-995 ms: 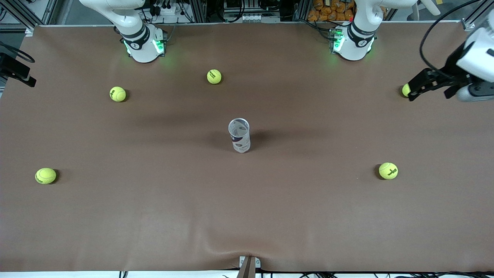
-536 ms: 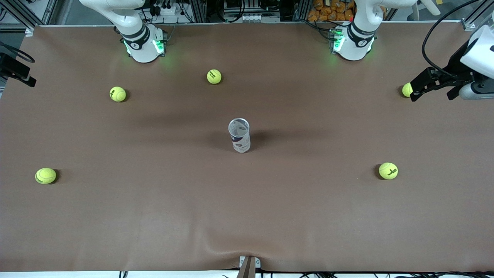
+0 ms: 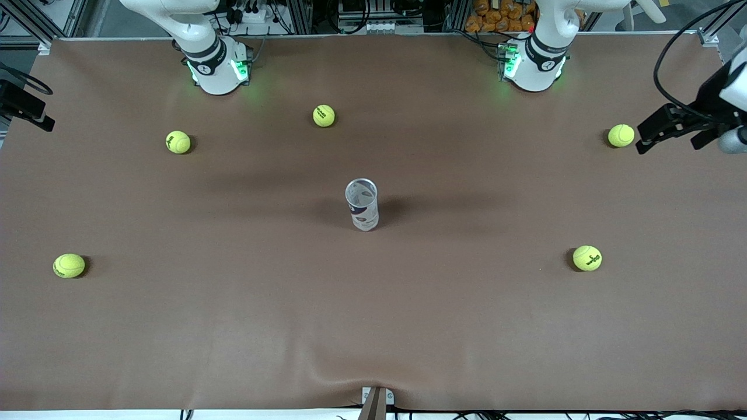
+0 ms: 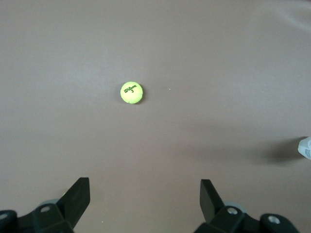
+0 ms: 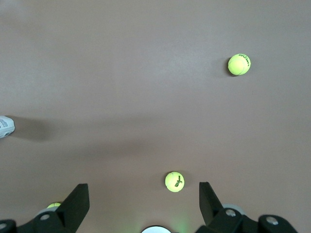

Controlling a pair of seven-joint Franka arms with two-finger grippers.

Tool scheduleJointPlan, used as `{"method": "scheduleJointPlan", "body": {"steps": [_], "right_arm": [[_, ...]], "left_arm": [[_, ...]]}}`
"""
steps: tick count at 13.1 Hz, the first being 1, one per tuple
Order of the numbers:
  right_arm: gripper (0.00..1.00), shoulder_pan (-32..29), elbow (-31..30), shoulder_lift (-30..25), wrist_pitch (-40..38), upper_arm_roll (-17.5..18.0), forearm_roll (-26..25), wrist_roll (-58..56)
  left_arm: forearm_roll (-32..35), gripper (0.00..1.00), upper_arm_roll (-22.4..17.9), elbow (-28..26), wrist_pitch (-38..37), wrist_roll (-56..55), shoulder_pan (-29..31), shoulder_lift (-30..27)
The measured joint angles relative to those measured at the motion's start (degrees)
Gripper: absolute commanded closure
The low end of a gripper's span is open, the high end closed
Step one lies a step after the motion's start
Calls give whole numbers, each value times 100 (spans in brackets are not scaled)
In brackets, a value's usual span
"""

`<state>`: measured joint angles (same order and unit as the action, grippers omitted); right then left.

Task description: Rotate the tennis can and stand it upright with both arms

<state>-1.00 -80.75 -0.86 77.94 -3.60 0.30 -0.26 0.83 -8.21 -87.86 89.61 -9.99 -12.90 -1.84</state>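
Note:
The tennis can [image 3: 362, 205] stands upright in the middle of the table, its rim on top. It shows only at the edge of the left wrist view [image 4: 305, 147] and of the right wrist view [image 5: 6, 126]. My left gripper [image 3: 642, 140] hangs open and empty at the left arm's end of the table, beside a tennis ball [image 3: 621, 135]. Its fingers [image 4: 77, 194] are wide apart over bare table. My right gripper [image 5: 143, 189] is open and empty high over its own base [image 5: 156, 229], at the edge of the front view.
Several tennis balls lie scattered: one [image 3: 324, 115] and another [image 3: 178, 142] near the right arm's base [image 3: 217, 67], one [image 3: 69, 265] toward the right arm's end, one [image 3: 587, 258] toward the left arm's end. My right gripper [image 3: 26, 108] juts in at the table's edge.
My left gripper has drawn back toward the left arm's end of the table, uncovering the ball it half hid. The can and the other balls have not moved.

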Motion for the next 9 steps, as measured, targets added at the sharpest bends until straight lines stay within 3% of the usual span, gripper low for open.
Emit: {"method": "scheduleJointPlan", "body": {"steps": [2,5,9], "right_arm": [[0,0,0,0,0,0,0,0],[0,0,0,0,0,2,2,0],[0,56,0,1,0,14,3,0]], "left_arm": [[0,0,220,22,-66,5,291,-5],[0,0,1012,32,-217,8,1060,-10],[0,0,1166,31,-491,22,1147,-17]]}}
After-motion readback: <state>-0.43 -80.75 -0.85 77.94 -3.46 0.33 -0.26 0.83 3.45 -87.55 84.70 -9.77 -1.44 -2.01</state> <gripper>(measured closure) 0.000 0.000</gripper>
